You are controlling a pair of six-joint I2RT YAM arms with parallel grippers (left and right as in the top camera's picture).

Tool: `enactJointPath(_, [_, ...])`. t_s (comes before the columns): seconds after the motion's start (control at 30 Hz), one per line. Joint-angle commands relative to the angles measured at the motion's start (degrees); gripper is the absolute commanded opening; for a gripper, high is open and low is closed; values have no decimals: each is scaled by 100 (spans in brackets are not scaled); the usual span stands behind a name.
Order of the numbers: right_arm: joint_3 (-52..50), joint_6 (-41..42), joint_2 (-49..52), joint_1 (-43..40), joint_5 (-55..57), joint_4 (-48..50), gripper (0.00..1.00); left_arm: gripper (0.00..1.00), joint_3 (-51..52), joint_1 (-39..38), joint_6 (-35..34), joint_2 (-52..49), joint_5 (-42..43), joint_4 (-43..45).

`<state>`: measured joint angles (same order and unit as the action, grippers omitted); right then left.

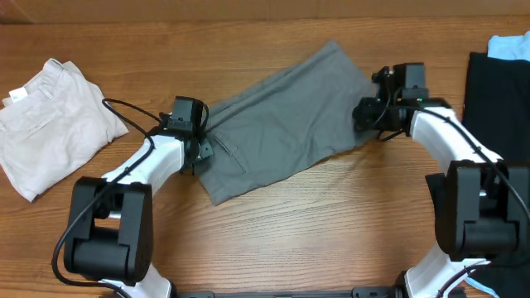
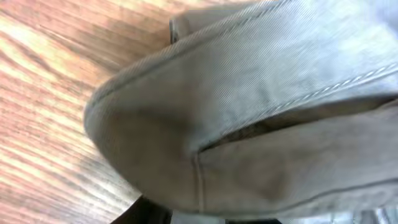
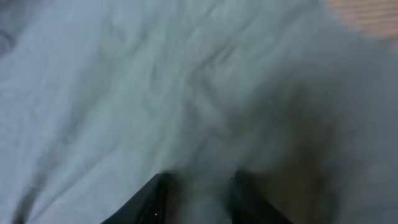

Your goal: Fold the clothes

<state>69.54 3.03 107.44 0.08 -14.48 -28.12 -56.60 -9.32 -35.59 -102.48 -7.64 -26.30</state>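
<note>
Lying flat and slantwise across the middle of the tabletop [image 1: 315,232], the grey shorts [image 1: 281,124] span the gap between the two arms. The left claw [image 1: 201,142] sits at the left edge of the shorts, in contact with the cloth. In the left wrist view a stitched, doubled edge of the fabric [image 2: 249,106] fills nearly the whole frame and hides the fingers, so it cannot be told whether this claw is released or clenched. The right claw [image 1: 368,112] sits at the right edge of the shorts. In the blurred right wrist view its two dark fingers [image 3: 152,199] stand on either side of a ridge of grey cloth, and this claw [image 3: 202,190] is opening. A beige garment [image 1: 50,120] lies folded at the far left, well apart. A black garment [image 1: 497,99] lies at the far right.
</note>
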Motion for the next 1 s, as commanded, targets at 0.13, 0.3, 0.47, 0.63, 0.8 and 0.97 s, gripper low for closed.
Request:
enactJointPath(0.13, [-402, -31, 328, 94, 175, 87, 56, 31, 17, 267, 98, -505, -144, 149])
enactJointPath(0.3, [-402, 74, 577, 94, 201, -643, 42, 31, -214, 778, 153, -505, 236, 149])
enactJointPath(0.47, [-400, 776, 507, 98, 234, -1700, 42, 33, -723, 1025, 828, -505, 492, 125])
enactJointPath(0.63, [-400, 813, 507, 188, 234, -2651, 38, 38, -1296, 1032, 1145, -505, 619, -17])
enactJointPath(0.8, [-378, 820, 413, 260, 238, -2835, 37, 42, -1878, 1027, 1399, -503, 1104, -363])
enactJointPath(0.97, [90, 905, -85, 177, 490, -2975, 38, 69, -2697, 1104, 1486, -498, 1298, -2284])
